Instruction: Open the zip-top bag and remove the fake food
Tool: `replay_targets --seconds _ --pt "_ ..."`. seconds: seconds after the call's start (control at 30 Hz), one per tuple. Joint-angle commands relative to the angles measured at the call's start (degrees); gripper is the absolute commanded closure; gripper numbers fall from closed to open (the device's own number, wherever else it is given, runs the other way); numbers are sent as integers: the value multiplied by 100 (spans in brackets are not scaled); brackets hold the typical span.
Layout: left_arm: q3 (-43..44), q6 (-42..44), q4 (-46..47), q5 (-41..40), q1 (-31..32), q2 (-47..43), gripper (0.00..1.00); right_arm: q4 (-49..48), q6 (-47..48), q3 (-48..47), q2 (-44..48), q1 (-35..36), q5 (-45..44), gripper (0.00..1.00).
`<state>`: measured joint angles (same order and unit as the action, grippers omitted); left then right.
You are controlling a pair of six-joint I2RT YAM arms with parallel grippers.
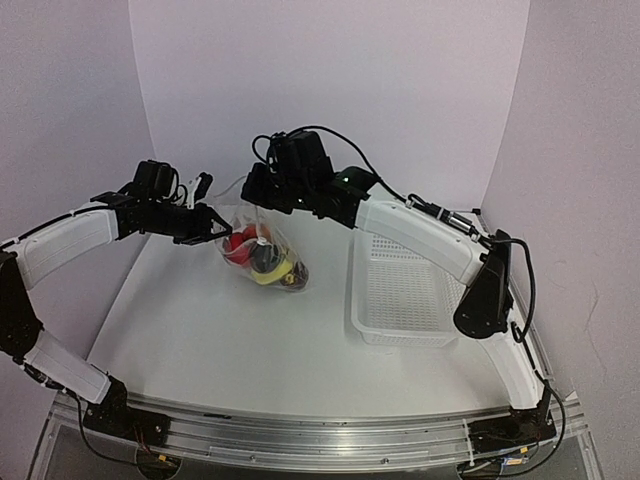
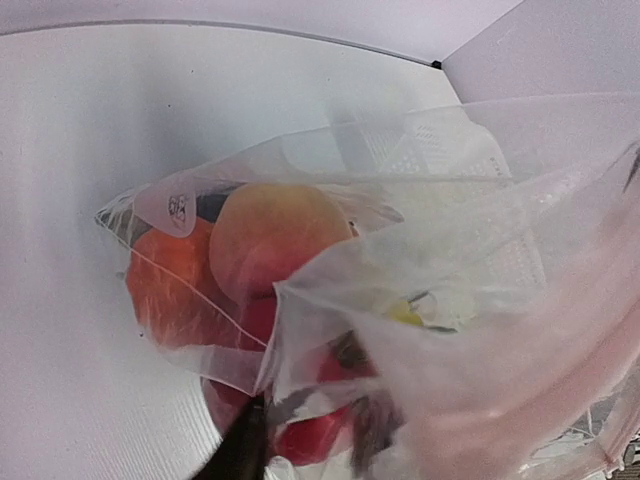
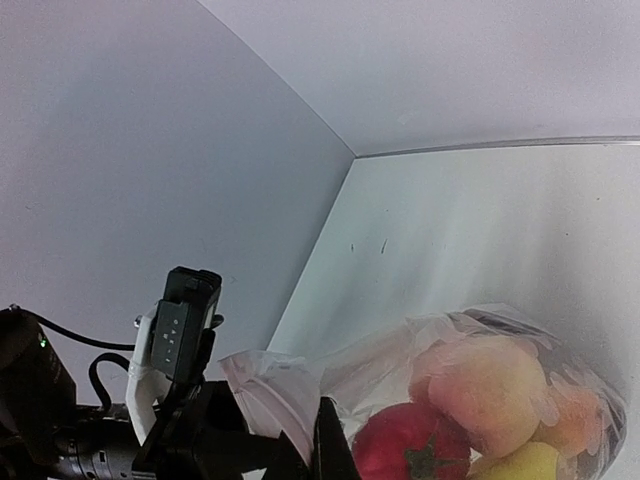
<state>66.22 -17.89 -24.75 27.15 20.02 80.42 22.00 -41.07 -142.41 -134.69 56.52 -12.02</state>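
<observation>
One pinch is seen on zip-top bag (image 1: 268, 243): top edge is clamped by right gripper (image 1: 262, 203) from above, left gripper is still closing at left side. Bag is held at far middle of table (image 1: 220, 340), fake food (image 1: 262, 262) bunched inside below both grippers, basket (image 1: 400, 335) well right.

Crinkly clear plastic zip-top bag (image 2: 480, 330); glossy smooth fake food (image 2: 275, 235); matt mesh plastic basket (image 1: 400, 295)

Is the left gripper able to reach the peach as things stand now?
Probably not yet. The peach sits inside the bag, with plastic over it, and no open mouth shows. The left gripper is at the bag's edge, outside.
</observation>
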Motion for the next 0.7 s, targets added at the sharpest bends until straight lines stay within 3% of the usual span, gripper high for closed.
replay_targets --seconds 0.0,0.07,0.2,0.3,0.37,0.43,0.53,0.6,0.67 --pt "152 51 175 -290 79 -49 100 -565 144 -210 62 29 -81 100" --pt "378 402 -99 -740 62 -89 100 -565 230 -40 147 26 -164 100" --pt "1169 2585 -266 -2322 -64 -107 100 -573 379 295 280 -35 -392 100" --pt "2415 4376 -508 -2924 -331 148 100 -574 242 363 249 -70 -313 100" --pt "3402 5135 -999 -2890 -359 384 100 -568 115 296 176 -71 -145 100" --pt "4539 5559 -1681 -2740 -326 587 100 -565 -136 303 139 -71 88 100" --pt "5587 5836 -2923 -2996 31 1050 100 -556 -389 564 199 -70 583 100" --pt "5581 5655 -3483 -3168 339 1199 100 -548 -559 1073 349 -70 810 100" --pt "4981 5397 -3801 -3078 592 1230 100 -538 -737 1669 560 -71 930 100"
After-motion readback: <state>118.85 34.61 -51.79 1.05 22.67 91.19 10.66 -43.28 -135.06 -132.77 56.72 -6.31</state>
